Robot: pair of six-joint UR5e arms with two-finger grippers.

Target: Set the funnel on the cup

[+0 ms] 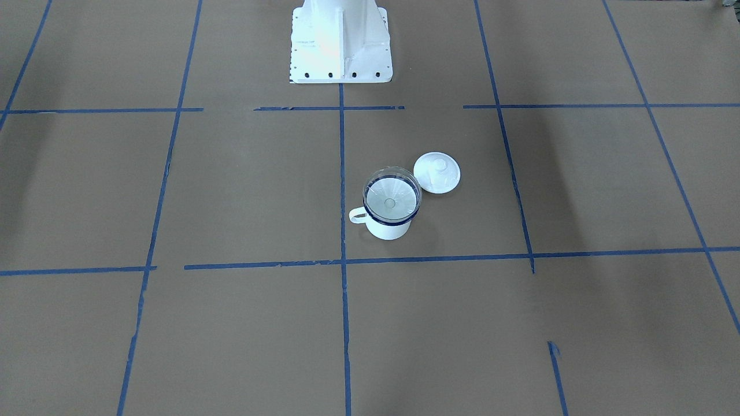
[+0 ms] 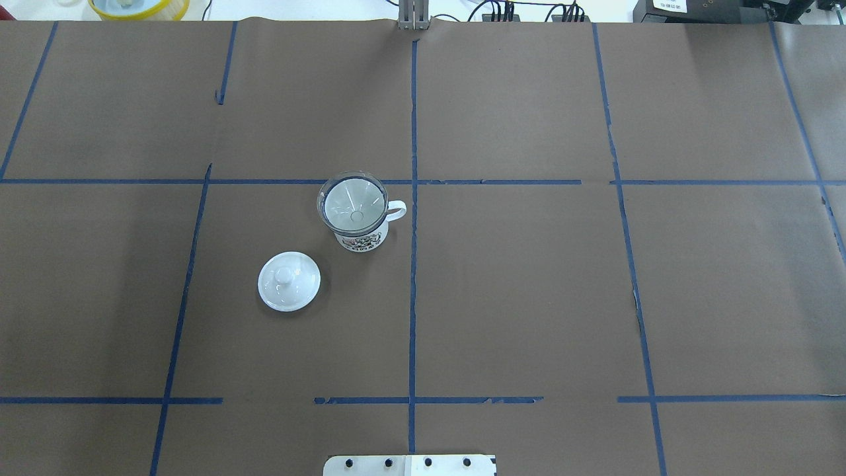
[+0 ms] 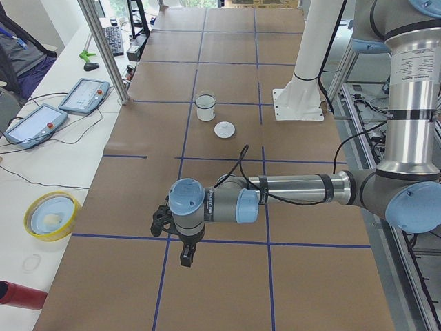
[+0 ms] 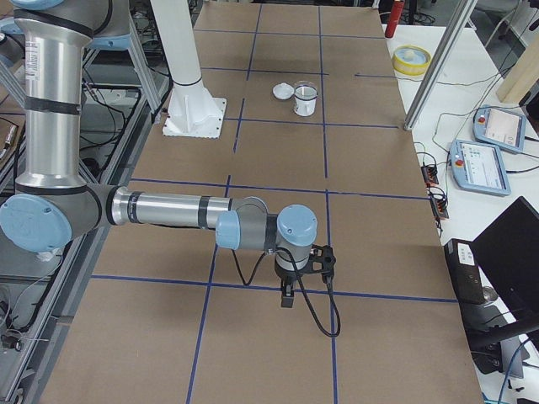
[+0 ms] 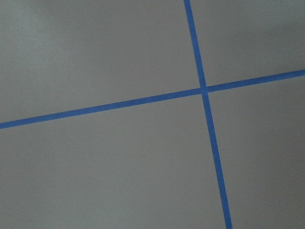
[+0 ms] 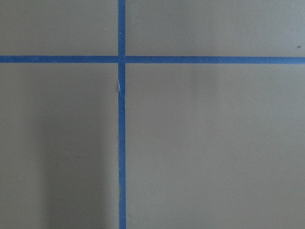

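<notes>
- the clear plastic funnel [image 2: 352, 201] sat in the mouth of the white enamel mug [image 2: 362, 239], its wide rim resting on the mug's dark blue rim and its spout pointing down inside.
- the mug stood upright on the brown paper-covered table [image 2: 529, 297], on the robot's left half, just beside the central blue tape line [image 2: 413, 297].
- its small loop handle pointed toward that central line, and a printed pattern showed on the side facing the robot.
- a round white lid [image 2: 289, 281] with a knob lay knob-up on the paper, near the mug but apart from it, nearer the robot's base [image 1: 340, 43] and further to the robot's left.
- the left gripper [image 3: 185, 256] hung just above the table near its left end, well apart from the mug and holding nothing that could be seen. it showed only in the side view, and its jaws were wide open.
- the right gripper [image 4: 288, 296] hung likewise near the table's right end, well apart from the mug. its jaws were wide open too.
- both wrist cameras showed only brown paper and crossing blue tape.
- on the white bench beyond the table lay two teach pendants [image 3: 84, 95], a yellow-rimmed dish [image 3: 50, 215] and a red cylinder [image 3: 21, 295].
</notes>
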